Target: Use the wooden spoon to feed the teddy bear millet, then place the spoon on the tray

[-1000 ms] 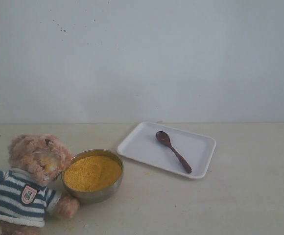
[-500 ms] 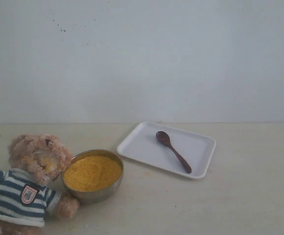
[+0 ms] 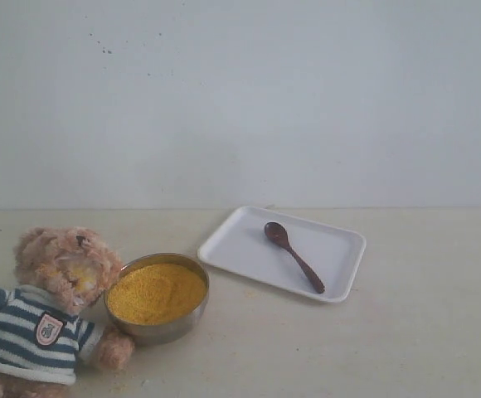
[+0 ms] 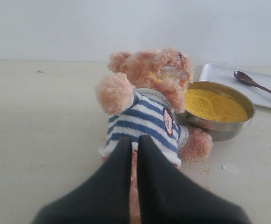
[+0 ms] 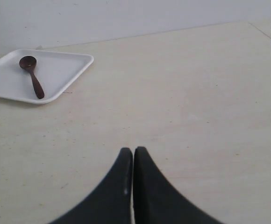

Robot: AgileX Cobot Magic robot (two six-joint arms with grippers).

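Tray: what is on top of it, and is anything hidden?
Only the wooden spoon lies on the tray, diagonally, bowl end toward the wall. The rest of its surface shows bare white; only the strip beneath the spoon is covered.

teddy bear (image 3: 54, 315): cropped at exterior view's corner | tray (image 4: 215, 74): cropped in left wrist view | badge (image 3: 49, 329): unreadable

Seen from their wrist cameras, the left gripper (image 4: 131, 139) and right gripper (image 5: 133, 150) are showing smooth, matte-black fingers tapering to narrow rounded tips.
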